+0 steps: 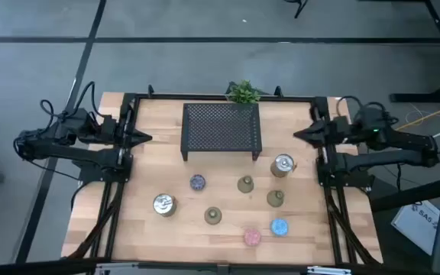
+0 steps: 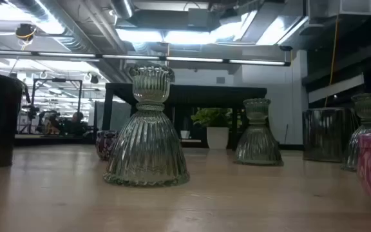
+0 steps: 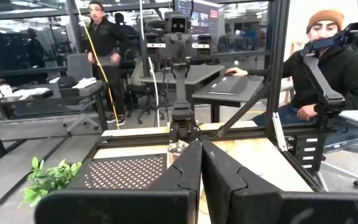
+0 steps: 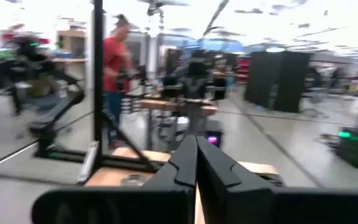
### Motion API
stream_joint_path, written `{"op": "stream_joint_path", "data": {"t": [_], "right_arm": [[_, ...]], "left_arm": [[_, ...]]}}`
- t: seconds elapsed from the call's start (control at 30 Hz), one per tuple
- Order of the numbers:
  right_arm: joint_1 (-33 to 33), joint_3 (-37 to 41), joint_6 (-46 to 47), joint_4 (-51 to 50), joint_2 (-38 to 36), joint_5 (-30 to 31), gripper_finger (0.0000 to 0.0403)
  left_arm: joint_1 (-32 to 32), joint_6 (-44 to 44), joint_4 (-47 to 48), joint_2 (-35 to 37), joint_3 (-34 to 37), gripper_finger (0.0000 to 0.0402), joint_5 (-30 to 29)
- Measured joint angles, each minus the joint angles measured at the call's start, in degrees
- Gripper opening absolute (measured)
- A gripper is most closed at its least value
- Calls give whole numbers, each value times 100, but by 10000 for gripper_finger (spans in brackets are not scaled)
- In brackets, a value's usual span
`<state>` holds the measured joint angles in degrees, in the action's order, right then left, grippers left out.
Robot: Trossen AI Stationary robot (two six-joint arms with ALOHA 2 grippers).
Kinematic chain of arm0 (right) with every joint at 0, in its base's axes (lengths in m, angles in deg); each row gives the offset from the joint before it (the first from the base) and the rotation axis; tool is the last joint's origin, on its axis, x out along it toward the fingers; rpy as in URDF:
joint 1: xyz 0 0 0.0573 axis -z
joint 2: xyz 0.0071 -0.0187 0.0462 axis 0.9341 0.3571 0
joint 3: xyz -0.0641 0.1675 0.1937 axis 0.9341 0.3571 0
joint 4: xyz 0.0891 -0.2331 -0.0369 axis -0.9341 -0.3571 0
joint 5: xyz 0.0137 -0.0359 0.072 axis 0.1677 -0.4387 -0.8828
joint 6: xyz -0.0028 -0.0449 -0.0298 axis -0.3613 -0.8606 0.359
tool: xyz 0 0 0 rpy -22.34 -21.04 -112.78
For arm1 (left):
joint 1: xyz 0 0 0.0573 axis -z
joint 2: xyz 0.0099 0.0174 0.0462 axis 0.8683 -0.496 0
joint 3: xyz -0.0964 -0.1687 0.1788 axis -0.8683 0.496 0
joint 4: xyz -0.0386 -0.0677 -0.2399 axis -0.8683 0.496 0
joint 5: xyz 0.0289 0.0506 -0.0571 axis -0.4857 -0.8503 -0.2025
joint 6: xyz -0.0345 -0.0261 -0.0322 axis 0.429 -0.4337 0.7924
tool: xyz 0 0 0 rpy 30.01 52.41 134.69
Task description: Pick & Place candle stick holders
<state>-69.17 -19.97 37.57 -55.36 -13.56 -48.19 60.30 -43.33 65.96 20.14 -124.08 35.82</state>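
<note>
— On the tabletop [image 1: 166,122], what lies where?

— Eight candle stick holders show from above, all in front of the black mesh rack [image 1: 221,128]. A shiny silver one [image 1: 283,165] stands just off the rack's front right corner, and a second silver one [image 1: 163,204] sits toward the left front. The glittery purple holder [image 1: 197,182] is between that and the rack. Three olive-green glass holders [image 1: 245,184] form a loose triangle in the middle; the other two are at [image 1: 276,198] and [image 1: 213,215]. Nearest the front edge are the pink holder [image 1: 252,237] and the blue holder [image 1: 279,226], just beside each other.

— And from table height?

— One ribbed green glass holder stands upright close up [image 2: 148,129], another farther back. A small green plant [image 1: 243,92] sits behind the rack.

— What about the arms?

— Both are at the sides, well apart from the holders. The left pincer [image 1: 145,138] points inward at the left edge, its fingers pressed together on nothing. The right pincer [image 1: 299,135] mirrors it at the right edge, likewise closed and empty.

— Anyone in the room?

— Through the left wrist view, a seated person in an orange beanie [image 3: 327,68] and a standing person [image 3: 101,43] beyond the frame.
</note>
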Motion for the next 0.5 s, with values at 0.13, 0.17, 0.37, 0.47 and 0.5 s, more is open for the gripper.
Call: {"op": "stream_joint_path", "data": {"t": [0.13,0.17,0.37,0.47,0.5], "right_arm": [[0,0,-18,177,569,-368,8],[0,0,-18,177,688,-409,8],[-66,0,47,68,1199,-434,8],[-249,-86,51,-267,1417,-466,8],[-325,-130,51,-432,1508,-466,8]], "left_arm": [[0,2,0,0,-1,6,-1],[-2,1,0,0,0,6,0],[-1,0,0,0,0,7,-2],[0,2,0,0,0,6,-1],[0,1,0,0,0,6,-1]]}}
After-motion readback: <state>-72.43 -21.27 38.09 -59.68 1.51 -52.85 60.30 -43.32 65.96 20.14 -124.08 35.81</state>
